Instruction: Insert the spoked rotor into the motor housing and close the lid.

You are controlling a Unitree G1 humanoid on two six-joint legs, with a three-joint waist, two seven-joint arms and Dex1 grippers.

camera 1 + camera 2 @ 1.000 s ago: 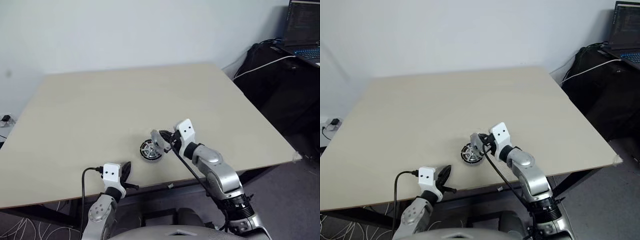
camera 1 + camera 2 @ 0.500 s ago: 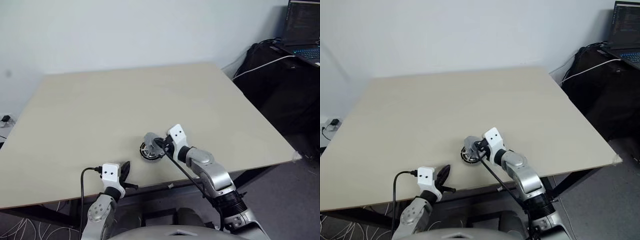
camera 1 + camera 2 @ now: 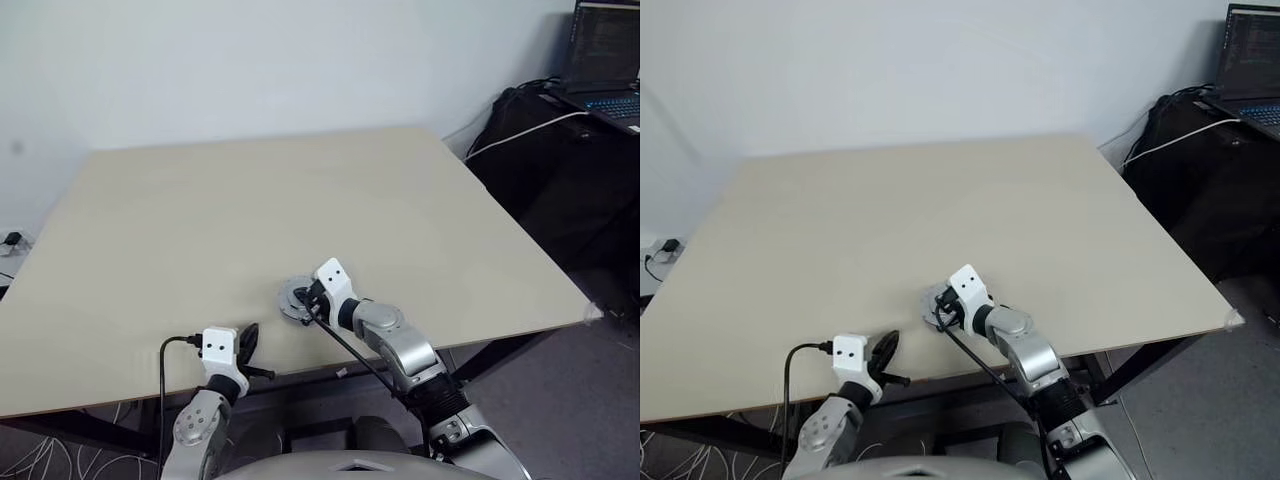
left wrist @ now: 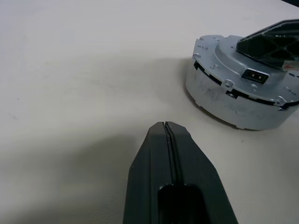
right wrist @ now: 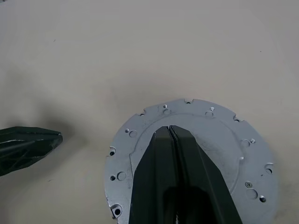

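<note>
Resting on the lid (image 5: 196,154), now seated atop the motor assembly near the table's (image 3: 250,200) near edge, the right gripper (image 5: 169,129) has its jaws together, while the left gripper (image 4: 164,125), jaws together too, sits just left.

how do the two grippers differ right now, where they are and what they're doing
The right gripper sits over the grey lid, fingertips on its top; the left gripper is off to the side, apart from it, over bare table. In the head views the right gripper is farther onto the table, the left near its front edge. Both are shut and hold nothing.
</note>
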